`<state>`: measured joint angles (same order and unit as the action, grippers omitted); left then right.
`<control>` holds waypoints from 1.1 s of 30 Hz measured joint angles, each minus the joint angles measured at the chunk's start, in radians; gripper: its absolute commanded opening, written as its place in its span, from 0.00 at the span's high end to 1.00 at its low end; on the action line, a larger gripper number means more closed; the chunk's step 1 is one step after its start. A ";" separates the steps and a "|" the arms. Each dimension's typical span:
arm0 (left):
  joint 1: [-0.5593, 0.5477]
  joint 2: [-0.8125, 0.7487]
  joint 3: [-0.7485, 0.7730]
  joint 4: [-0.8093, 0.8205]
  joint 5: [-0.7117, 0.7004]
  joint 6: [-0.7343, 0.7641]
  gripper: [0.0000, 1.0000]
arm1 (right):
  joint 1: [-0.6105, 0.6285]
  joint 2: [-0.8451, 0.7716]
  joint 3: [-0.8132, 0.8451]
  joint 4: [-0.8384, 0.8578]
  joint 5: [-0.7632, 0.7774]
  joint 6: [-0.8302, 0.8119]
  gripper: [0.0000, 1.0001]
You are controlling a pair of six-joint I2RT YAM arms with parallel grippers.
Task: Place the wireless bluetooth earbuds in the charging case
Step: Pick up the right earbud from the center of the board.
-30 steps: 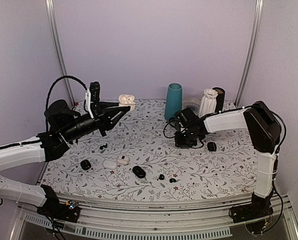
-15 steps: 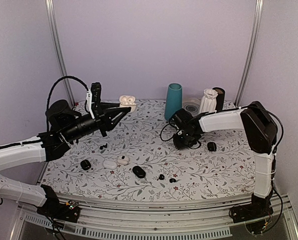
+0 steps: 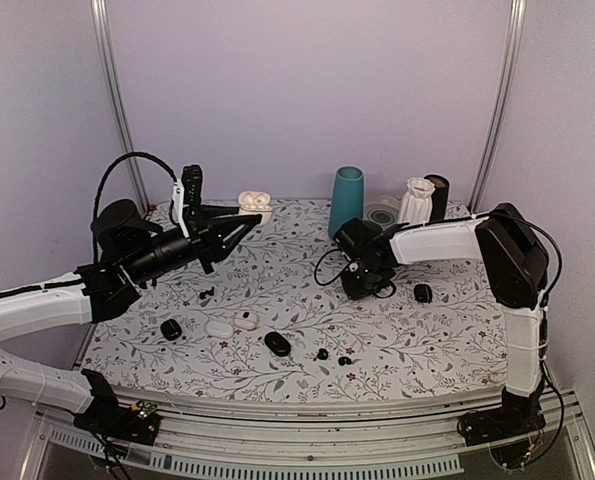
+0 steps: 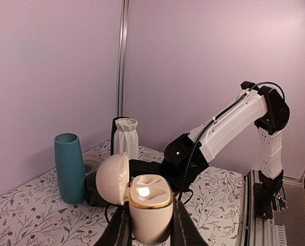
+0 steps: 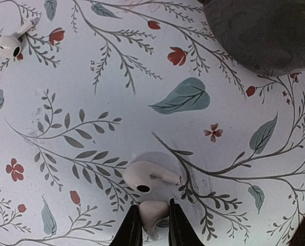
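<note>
Partly hidden: R gripper [image 5: 153, 225] sits under its own wrist in top view. The wrist cam shows its fingers still part open around a white bud [image 5: 153, 214], whose lower end is cut off by the frame edge. A 2nd white bud [image 5: 148, 177] lies on the table [image 3: 297, 290] just at 12 o'clock of it; can't tell if they touch. A 3rd [image 5: 9, 45] is well apart at 10 o'clock. Dark blurred shape [image 5: 260, 31] at 1 o'clock, can't make out. L gripper [image 4: 151, 228] is raised over the table's 10 o'clock side, clamped on a white case [image 4: 151, 207] that is upright with lid swung open to its left and base cut off. One cavity glows inside; can't tell if a bud is in it. Black buds [image 3: 322, 353] lie loose near the 6 o'clock edge, w/ a black case [image 3: 277, 343] just at 9 o'clock of them. Teal vase [image 3: 346, 202] and white vase [image 3: 414, 205] line the 12–1 o'clock edge. Bare cloth lies betw the two arms at centre.
</note>
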<state>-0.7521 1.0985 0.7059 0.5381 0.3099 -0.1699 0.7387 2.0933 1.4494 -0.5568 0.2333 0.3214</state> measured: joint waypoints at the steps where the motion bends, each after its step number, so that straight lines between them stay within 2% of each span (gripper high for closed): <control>1: 0.000 0.000 0.000 0.000 0.000 0.000 1.00 | 0.000 0.002 0.002 -0.002 0.001 -0.001 0.84; 4: 0.000 0.000 0.000 0.000 0.000 0.000 1.00 | 0.001 0.013 0.020 -0.011 0.001 -0.002 0.82; 5: 0.000 0.000 0.000 0.000 0.000 0.000 1.00 | 0.001 0.016 0.026 -0.013 0.001 -0.002 0.77; 8: 0.000 0.000 0.000 0.000 0.000 0.000 1.00 | 0.001 0.026 0.039 -0.017 -0.003 -0.006 0.72; 24: 0.001 0.000 0.000 -0.001 0.000 0.000 1.00 | -0.029 0.041 0.064 -0.024 -0.094 -0.004 0.72; 33: 0.002 -0.001 0.000 -0.001 0.000 0.000 1.00 | -0.040 0.043 0.066 -0.024 -0.127 -0.005 0.77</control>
<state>-0.7502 1.0977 0.7059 0.5369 0.3099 -0.1703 0.6991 2.1361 1.5158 -0.5812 0.1059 0.3164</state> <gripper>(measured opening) 0.215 0.264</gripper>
